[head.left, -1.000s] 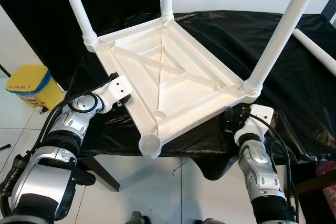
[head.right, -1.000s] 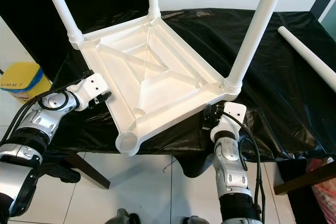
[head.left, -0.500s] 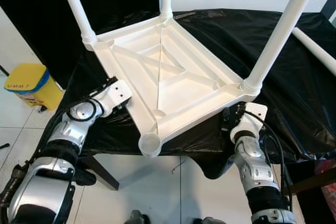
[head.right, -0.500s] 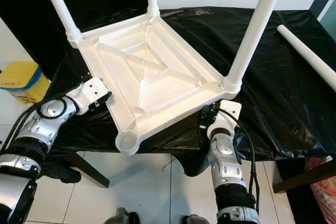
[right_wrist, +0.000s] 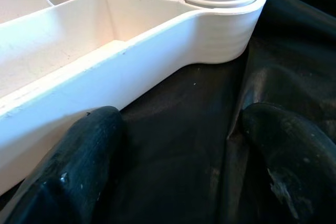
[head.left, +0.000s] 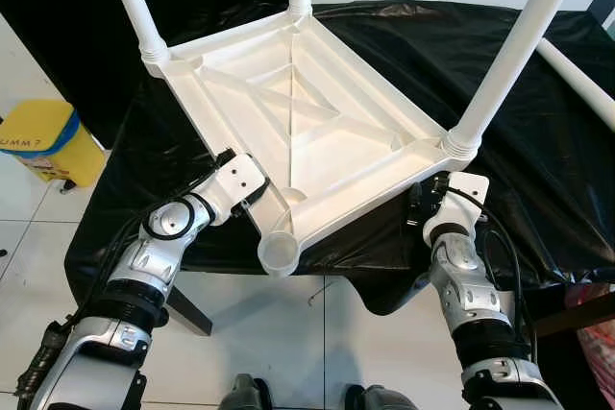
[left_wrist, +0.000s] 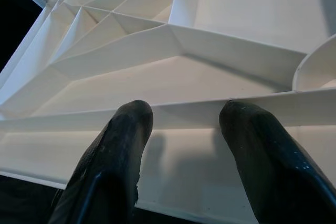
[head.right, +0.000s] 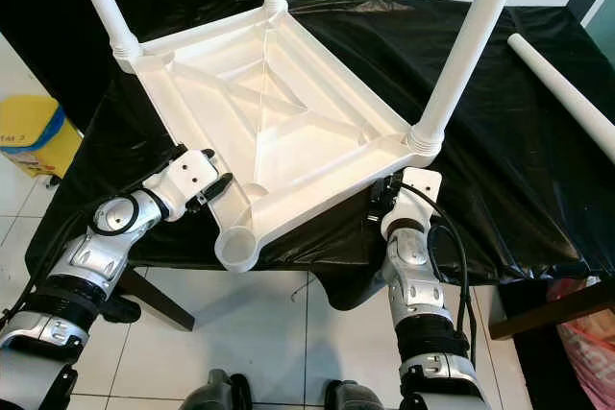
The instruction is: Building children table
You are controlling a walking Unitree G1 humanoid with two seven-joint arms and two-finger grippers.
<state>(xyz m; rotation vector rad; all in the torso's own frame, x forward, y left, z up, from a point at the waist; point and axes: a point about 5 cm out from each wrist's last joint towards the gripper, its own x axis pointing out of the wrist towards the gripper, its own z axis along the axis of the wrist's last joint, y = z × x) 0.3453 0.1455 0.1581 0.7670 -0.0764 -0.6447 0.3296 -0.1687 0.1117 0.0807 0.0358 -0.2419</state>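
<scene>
A: From the head views, where is the piece?

B: The white plastic ribbed tabletop panel point(head.left: 307, 132) lies upside down on the black-sheeted worktop point(head.left: 538, 141), with three white round plastic legs point(head.left: 509, 55) standing up from its corners. The near corner, an empty round leg socket point(head.left: 279, 252), juts out over the worktop's front edge above the pale tiled floor point(head.left: 317, 333). A loose white plastic tube point(head.right: 562, 93) lies far right on the sheet, well apart. A yellow bin with a blue band point(head.left: 43, 136) stands on the floor to the left. The sheet to the right of the panel offers open room.

A: And the hands in those views?

B: The left hand point(head.left: 258, 206) is at the panel's near left edge, just behind the empty socket. The right hand point(head.right: 380, 204) is low at the front right corner, below the legged socket.

A: The left wrist view?

B: The left hand's two black fingers point(left_wrist: 118, 161) are spread moderately wide, tips past the panel's outer rim at the first inner rib, gripping nothing between them.

A: The right wrist view?

B: The right hand's fingers point(right_wrist: 79, 166) are spread wide over the black sheet. One sits just beside or touching the panel's side wall; I cannot tell which. The other is apart on the sheet.
</scene>
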